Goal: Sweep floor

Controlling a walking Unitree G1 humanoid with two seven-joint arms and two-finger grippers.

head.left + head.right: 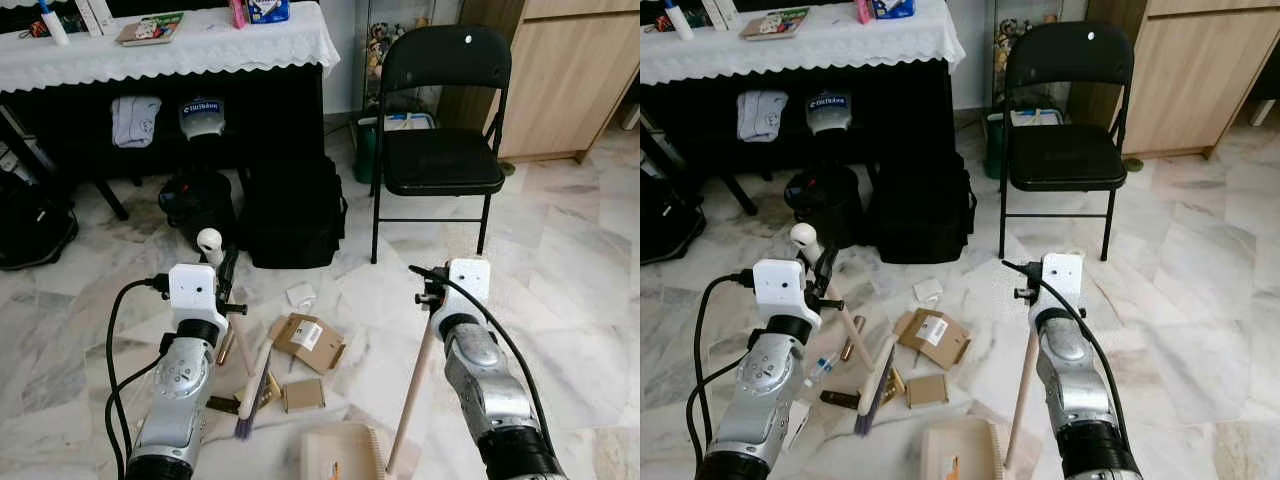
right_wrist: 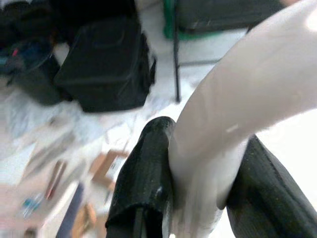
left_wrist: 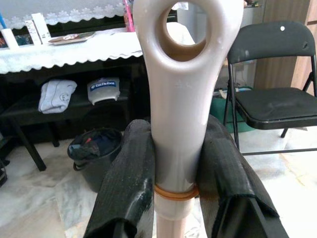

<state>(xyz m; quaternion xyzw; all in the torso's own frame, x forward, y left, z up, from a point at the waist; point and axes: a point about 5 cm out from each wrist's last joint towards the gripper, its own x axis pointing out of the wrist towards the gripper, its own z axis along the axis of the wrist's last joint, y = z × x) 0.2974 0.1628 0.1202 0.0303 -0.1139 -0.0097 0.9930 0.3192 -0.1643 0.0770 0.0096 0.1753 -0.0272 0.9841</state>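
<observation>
Left tool [image 3: 173,173] clenched on the broom handle [image 3: 181,99], right tool [image 2: 208,183] clenched on the dustpan handle [image 1: 413,385], cardboard scraps [image 1: 310,343] on the floor [image 1: 570,260] between.

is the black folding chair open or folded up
Open. The folding chair stands on its legs on the marble floor, seat flat and backrest upright.

One black folding chair [image 1: 443,120] stands on the marble floor [image 1: 580,260]. Beside the chair sit one black bag [image 1: 292,212] and one black bucket [image 1: 198,203]. In front of the bag lie three cardboard pieces: a large labelled one [image 1: 310,342], a small square [image 1: 302,395] and a white scrap [image 1: 300,295]. One broom [image 1: 255,378] and one dustpan [image 1: 340,452] are on the floor. Two grippers, left gripper [image 3: 178,173] and right gripper [image 2: 203,198], each clamp one handle.
</observation>
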